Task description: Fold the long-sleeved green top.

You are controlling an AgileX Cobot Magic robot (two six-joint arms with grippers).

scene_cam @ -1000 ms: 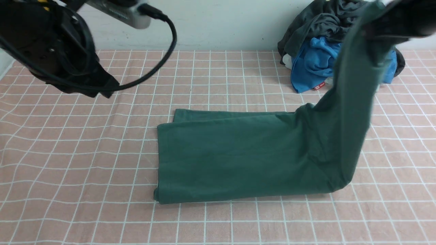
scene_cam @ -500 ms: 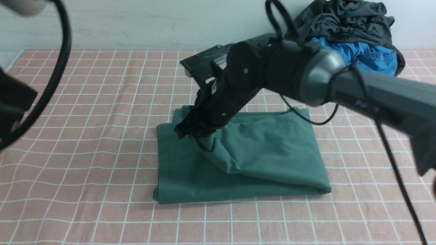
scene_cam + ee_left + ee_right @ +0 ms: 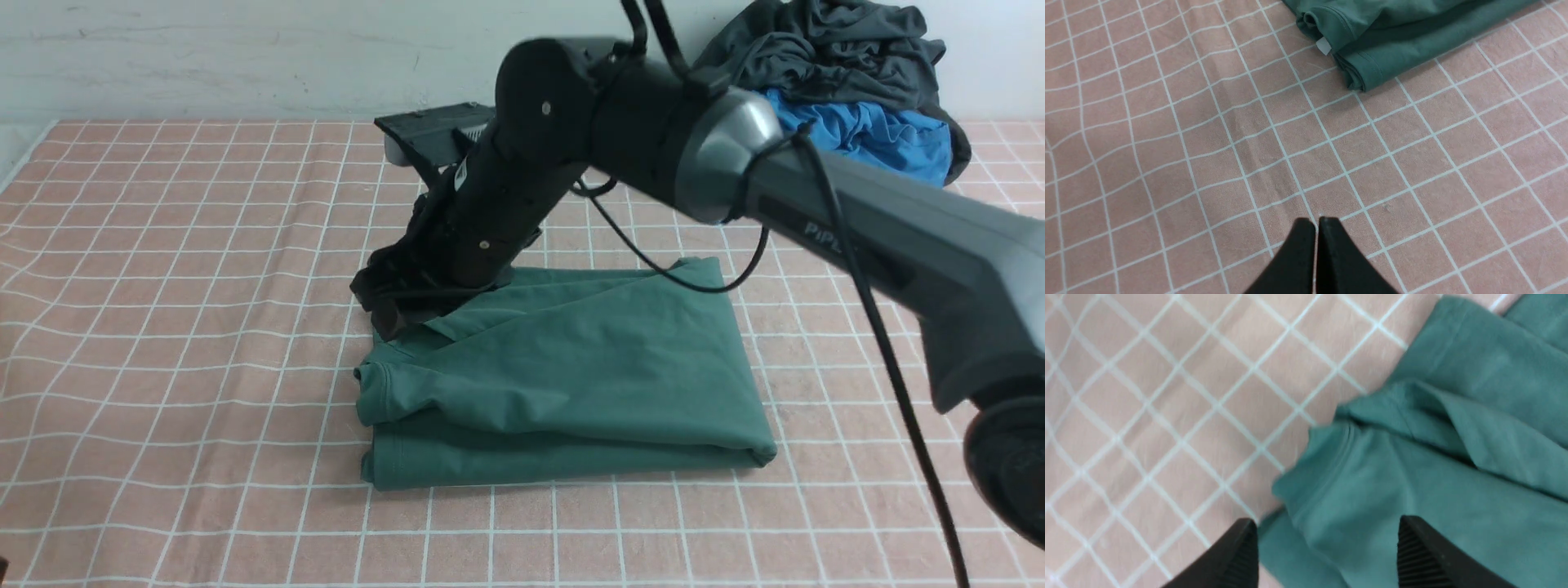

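Pink cloth with white lines (image 3: 204,367) covers the table, and a pale wall (image 3: 326,65) stands behind it. At the upper right of the front view sit a dark grey heap (image 3: 841,49) and something blue (image 3: 865,131).

The green top (image 3: 588,367) lies in the middle of that same view, doubled over, with one layer on top of another. My right claw (image 3: 1329,543) is wide open above its end, and I hold nothing with it. My left claw (image 3: 1316,253) is shut with no cloth in it, away from the top.

The fold looks mostly made to me, but it is not neat. The upper layer is bunched up near its left end, and the bottom layer sticks out below it. If I leave it like that, the pile will be lumpy and crooked.

If I swing my right claw away too low, a finger could catch the loose edge and drag the fold open. If I pinch too deep while fixing it, I could grab both layers and pull the whole top askew. Pushing down hard could ruck up the pink cloth too.
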